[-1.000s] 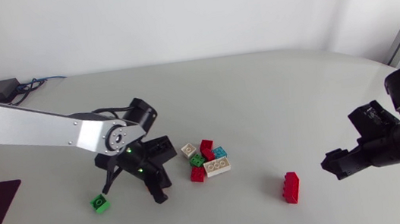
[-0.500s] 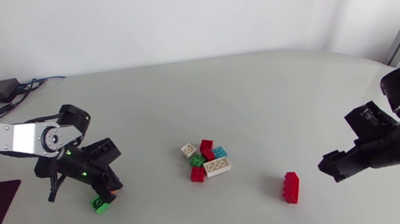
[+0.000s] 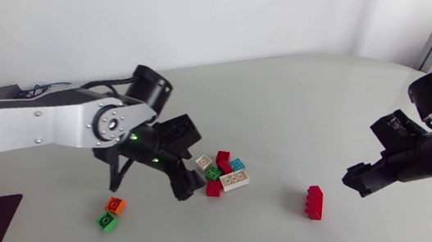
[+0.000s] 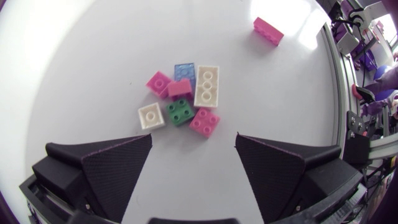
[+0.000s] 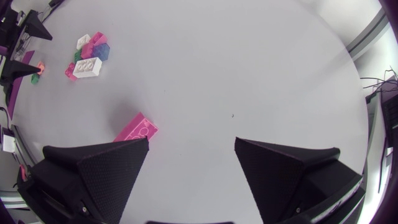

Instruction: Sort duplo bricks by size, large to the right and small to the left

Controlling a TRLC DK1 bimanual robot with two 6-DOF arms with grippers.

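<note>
The left gripper [image 4: 194,144] hangs wide open and empty just short of the heap of mixed plastic duplo bricks [image 3: 222,172] at mid-table; a small orange brick [image 3: 115,205] and a small green brick [image 3: 108,223] lie apart on the left, a long red brick [image 3: 314,202] on the right near the right gripper [image 3: 361,181], also spread and empty; the heap is tightly packed, so closing there may pinch two bricks or scatter neighbours.

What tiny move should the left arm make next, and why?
Probably ease the left end effector forward and down over the small red brick at the near edge of the pile. It is open and empty, the pile lies just ahead of it, and that brick sits on the outside. A small orange brick and green brick lie at the left already.
</note>
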